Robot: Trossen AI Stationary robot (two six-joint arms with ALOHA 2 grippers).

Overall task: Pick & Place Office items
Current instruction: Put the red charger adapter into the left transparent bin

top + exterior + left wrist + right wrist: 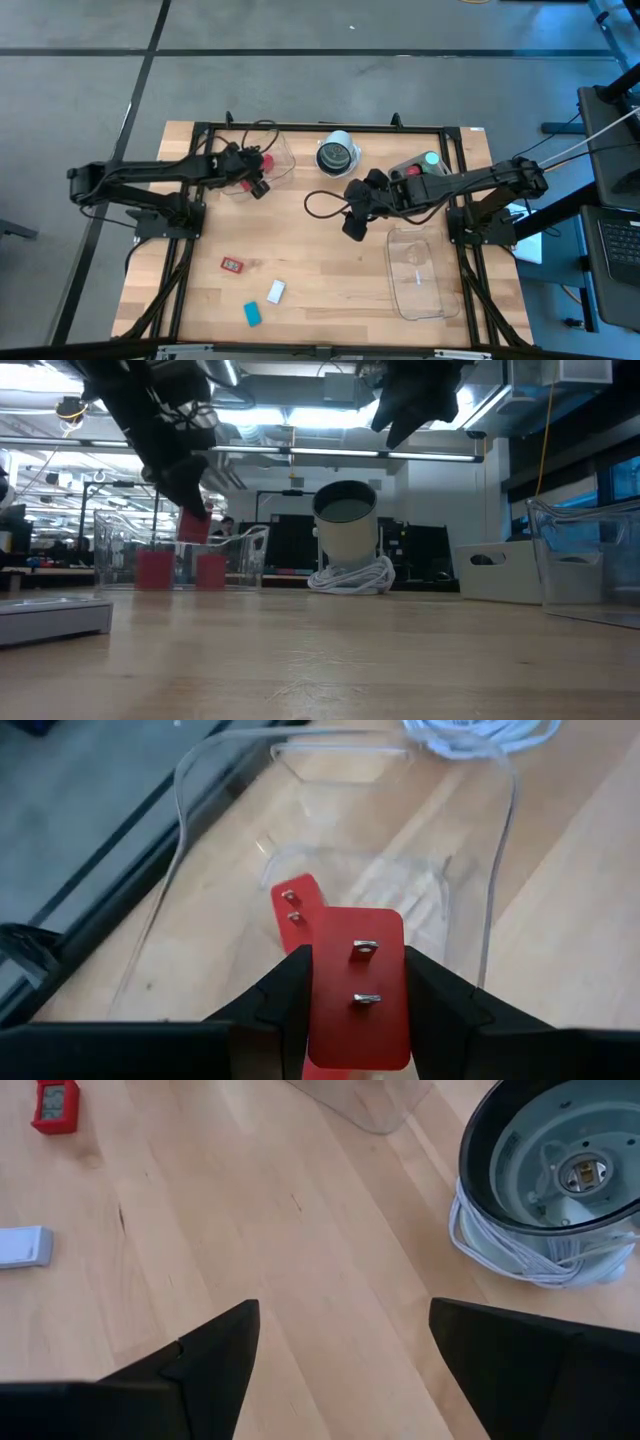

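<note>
Sorting of office items, partly complete. Left gripper [355, 1010] closed on a red block [357, 985] with two metal studs, held above the clear tray [283, 152] at the table's far left side; a second red block [298, 905] already lying on that tray's floor, seen in the left wrist view directly beneath the held one. Low view: held piece [193, 527] hanging just over two red shapes [155, 570] inside the tray walls, though one of them may be only a reflection. Right gripper [345, 1345] wide open and carrying nothing, hovering over bare wood near the table's centre, beside the round black-rimmed lamp-like object [338, 153] with its coiled white cord [520, 1255]. Second clear tray [417, 272] at the near right side apparently without contents. Remaining loose on the table top: red-framed tag [232, 264], white block [276, 291], blue block [253, 314], all near the front edge, well apart from both trays. Teal cylinder [431, 158] and a red piece [411, 170] at the far right, partly hidden by the right arm. Judged progress: early to middle; one drop imminent, at least three pieces unplaced.
</note>
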